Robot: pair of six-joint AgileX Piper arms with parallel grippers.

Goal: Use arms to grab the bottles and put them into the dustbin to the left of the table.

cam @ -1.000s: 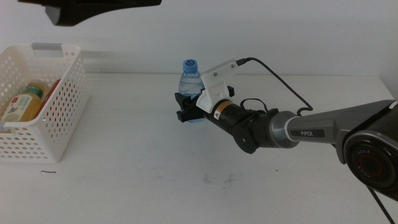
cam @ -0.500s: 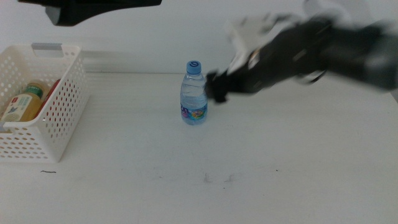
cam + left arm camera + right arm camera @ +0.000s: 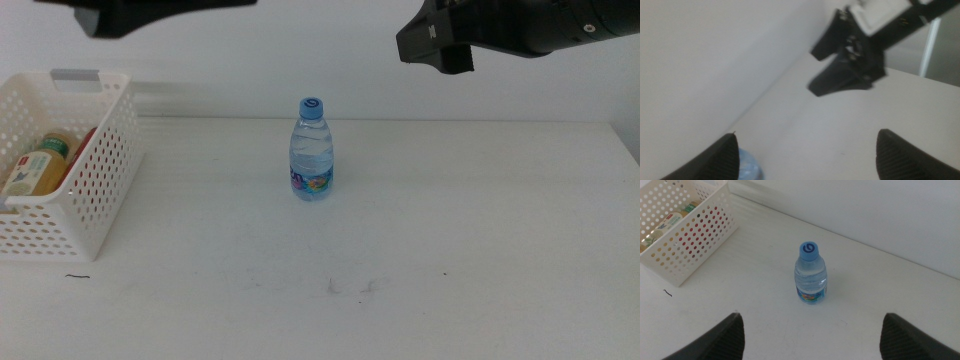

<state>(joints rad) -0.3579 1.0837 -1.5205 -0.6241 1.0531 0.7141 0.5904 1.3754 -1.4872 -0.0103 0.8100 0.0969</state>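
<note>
Water bottle (image 3: 312, 150): clear, blue cap, coloured label low on the body; stands upright on the bench, near the middle toward the back wall, free of both pincers. Also seen from above in the right wrist view (image 3: 810, 273), and as a blue sliver beside a jaw in the left wrist view (image 3: 748, 165).

Bench (image 3: 450, 250): plain white top with a few faint dark scuffs toward the front.

Basket (image 3: 100, 170): white, perforated walls, grey strip on the far rim; sits at the left end of the bench, well apart from the water bottle.

Yellow bottle (image 3: 35, 168): green label, lying inside the basket.

Red can (image 3: 84, 143): only a thin red edge shows inside the basket, just beside the yellow bottle.

Right pincer (image 3: 812, 330): raised high above the bench, to the right of the water bottle and well clear of it; jaws spread wide, nothing between them. In the middle view its arm is a dark shape at the upper right.

Left pincer (image 3: 807, 152): held up in the air at the upper left, above the basket end; jaws wide apart and empty.
</note>
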